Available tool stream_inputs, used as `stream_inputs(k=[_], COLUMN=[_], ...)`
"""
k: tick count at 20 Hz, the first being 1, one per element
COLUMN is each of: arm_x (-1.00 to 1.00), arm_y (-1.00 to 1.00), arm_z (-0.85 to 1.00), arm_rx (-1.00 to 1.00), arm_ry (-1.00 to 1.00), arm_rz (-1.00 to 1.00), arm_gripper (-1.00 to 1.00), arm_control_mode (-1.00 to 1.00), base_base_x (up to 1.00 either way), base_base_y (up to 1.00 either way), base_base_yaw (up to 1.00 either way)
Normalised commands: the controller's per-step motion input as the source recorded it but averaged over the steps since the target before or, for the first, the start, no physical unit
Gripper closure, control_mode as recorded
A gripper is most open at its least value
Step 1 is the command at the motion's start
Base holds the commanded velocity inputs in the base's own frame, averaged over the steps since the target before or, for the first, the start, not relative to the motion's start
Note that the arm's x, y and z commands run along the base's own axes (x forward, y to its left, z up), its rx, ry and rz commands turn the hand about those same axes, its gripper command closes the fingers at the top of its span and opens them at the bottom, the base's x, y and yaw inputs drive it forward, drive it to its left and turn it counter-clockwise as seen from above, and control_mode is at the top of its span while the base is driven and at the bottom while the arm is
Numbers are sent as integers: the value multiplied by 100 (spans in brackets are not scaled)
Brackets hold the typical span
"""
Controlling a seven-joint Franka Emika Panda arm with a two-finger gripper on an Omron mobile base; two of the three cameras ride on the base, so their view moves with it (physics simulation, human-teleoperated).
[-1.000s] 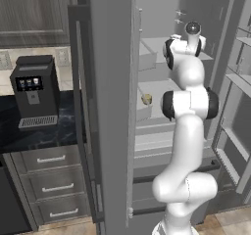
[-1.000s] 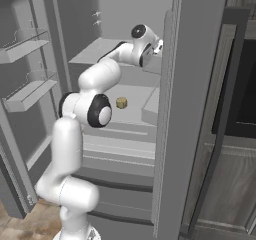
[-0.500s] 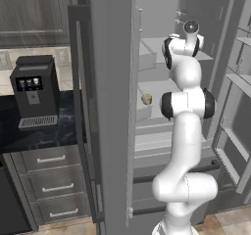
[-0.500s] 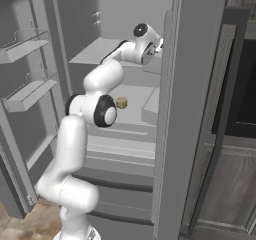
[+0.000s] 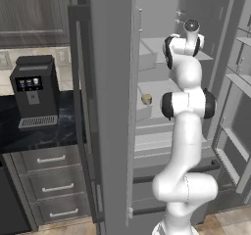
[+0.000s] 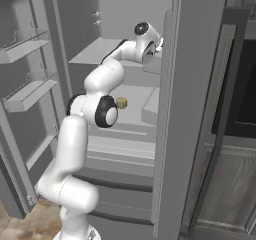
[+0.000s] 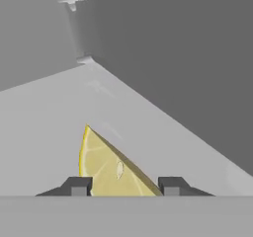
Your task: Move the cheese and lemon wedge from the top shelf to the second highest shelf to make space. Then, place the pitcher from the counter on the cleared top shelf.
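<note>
The lemon wedge (image 7: pixel 106 164), bright yellow and pointed, lies on the light grey top shelf (image 7: pixel 44 127) in the fridge's back corner. My gripper (image 7: pixel 125 186) is shut on the wedge, one dark fingertip (image 7: pixel 79 185) pressed against each side. The base views show my hand (image 6: pixel 149 46) reaching over the top shelf (image 6: pixel 95 51). The small tan cheese (image 5: pixel 146 99) (image 6: pixel 121 102) sits on the second highest shelf (image 5: pixel 159 88) below. The black marble counter (image 5: pixel 44 131) lies left of the fridge. The pitcher is out of view.
A black coffee machine (image 5: pixel 33 89) stands on the counter above grey drawers (image 5: pixel 51 159). The open fridge door (image 5: pixel 110 106) stands between counter and fridge interior. Door racks (image 6: pixel 27 91) hang at the left. A grey bin (image 6: pixel 150 104) sits beside the cheese.
The gripper's jaws have closed in on the lemon wedge. My arm has barely moved over the top shelf.
</note>
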Motion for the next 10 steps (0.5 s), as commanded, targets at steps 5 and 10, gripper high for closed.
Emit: stream_inputs(k=[5, 10], arm_x=[-12, -36], arm_y=[23, 34], arm_z=[-48, -17], arm_rx=[-3, -3], arm_ry=[0, 0], arm_rz=[0, 3], arm_gripper=[100, 100], arm_control_mode=[-100, -100], base_base_x=[0, 0], base_base_y=[0, 0], base_base_yaw=[0, 0])
